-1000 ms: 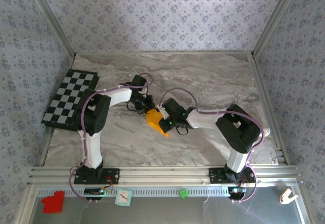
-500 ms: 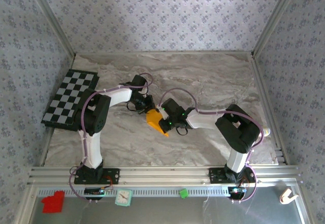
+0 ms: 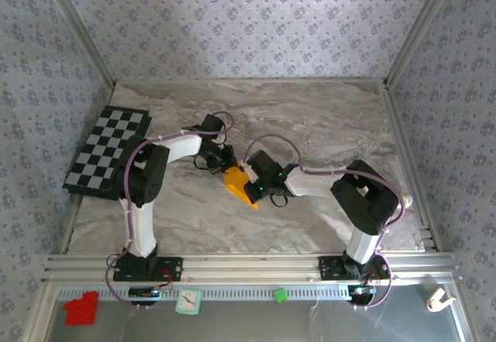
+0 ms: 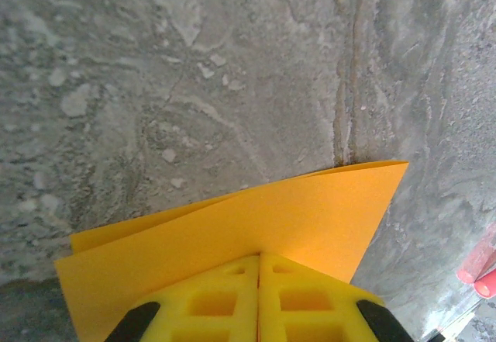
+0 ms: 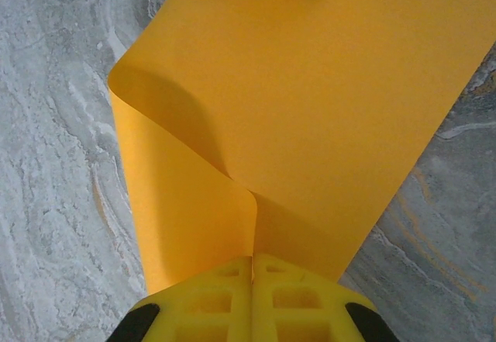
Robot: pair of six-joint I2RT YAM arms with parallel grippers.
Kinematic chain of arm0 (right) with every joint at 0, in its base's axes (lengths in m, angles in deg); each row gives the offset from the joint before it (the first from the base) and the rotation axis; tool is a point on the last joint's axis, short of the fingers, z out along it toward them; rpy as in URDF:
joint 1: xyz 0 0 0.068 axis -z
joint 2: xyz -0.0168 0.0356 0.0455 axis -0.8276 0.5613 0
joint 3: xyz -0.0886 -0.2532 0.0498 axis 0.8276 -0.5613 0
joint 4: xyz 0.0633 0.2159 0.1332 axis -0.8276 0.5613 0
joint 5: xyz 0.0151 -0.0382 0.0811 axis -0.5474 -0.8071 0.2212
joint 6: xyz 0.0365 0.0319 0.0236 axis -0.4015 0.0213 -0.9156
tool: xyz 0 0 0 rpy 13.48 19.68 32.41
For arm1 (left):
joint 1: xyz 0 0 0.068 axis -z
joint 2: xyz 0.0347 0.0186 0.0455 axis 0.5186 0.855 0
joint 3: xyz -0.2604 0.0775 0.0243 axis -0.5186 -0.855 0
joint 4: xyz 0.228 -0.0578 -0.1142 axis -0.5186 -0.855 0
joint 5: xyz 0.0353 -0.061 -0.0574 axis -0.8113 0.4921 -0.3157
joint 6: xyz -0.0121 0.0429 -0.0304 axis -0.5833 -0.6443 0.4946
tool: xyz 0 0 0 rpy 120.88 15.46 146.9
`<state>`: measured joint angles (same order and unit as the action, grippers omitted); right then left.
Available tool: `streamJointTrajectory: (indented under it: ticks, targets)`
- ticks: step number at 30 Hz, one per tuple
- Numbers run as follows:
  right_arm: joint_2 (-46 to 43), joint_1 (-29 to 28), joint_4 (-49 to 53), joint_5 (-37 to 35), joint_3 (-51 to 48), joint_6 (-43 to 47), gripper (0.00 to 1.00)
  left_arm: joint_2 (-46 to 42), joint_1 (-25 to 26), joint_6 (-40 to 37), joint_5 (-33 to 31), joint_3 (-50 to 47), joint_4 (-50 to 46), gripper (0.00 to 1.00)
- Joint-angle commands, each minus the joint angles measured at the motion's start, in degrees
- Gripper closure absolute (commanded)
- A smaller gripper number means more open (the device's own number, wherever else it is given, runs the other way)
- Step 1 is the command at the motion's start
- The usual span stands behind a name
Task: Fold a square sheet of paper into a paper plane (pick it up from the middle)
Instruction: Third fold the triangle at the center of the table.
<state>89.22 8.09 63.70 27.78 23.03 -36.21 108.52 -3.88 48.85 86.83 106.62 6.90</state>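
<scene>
Holding the square sheet of paper between them at the centre of the top frame, both arms meet over the marble table. The left gripper is pinched together on one edge of the orange sheet, which shows two layers lying close over each other in the left wrist view. The right gripper is likewise clamped on the paper, where one flap bends back in a soft curl, not a pressed crease. I judge the task to be at an early stage: the sheet is gripped and loosely doubled, but has no pointed nose or wings, so nearly all the folds are left to do. Along the bottom of the top frame, the shallow strip below the rail holds a red block, a small clock and a green cube, well apart from the paper.
</scene>
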Motion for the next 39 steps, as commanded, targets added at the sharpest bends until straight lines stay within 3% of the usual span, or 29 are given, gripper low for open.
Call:
streamJointTrajectory:
  ticks: [1, 14, 22, 32, 39]
  targets:
    - [-0.5, -0.5, 1.4, -1.1, 1.0, -0.7, 0.96, 2.7, 0.7, -1.1, -1.4, 0.0, -2.6, 0.92]
    - [1.3, -0.5, 1.9, -1.1, 1.3, -0.8, 0.96, 1.2, 0.6, -1.0, -1.1, 0.7, -2.6, 0.92]
    - [2.2, -0.6, 2.3, -1.1, 1.3, -3.1, 0.96, -4.2, -1.5, 1.5, -1.0, 0.7, -0.8, 0.84]
    - [4.4, -1.4, 0.9, -1.3, 3.5, -13.2, 0.95, -15.5, -10.5, 7.6, -1.3, -11.2, 6.3, 0.74]
    - [8.0, -1.6, 3.9, -0.4, 8.1, -19.9, 0.94, -24.8, -9.3, 14.6, 2.8, -22.2, 14.5, 0.72]
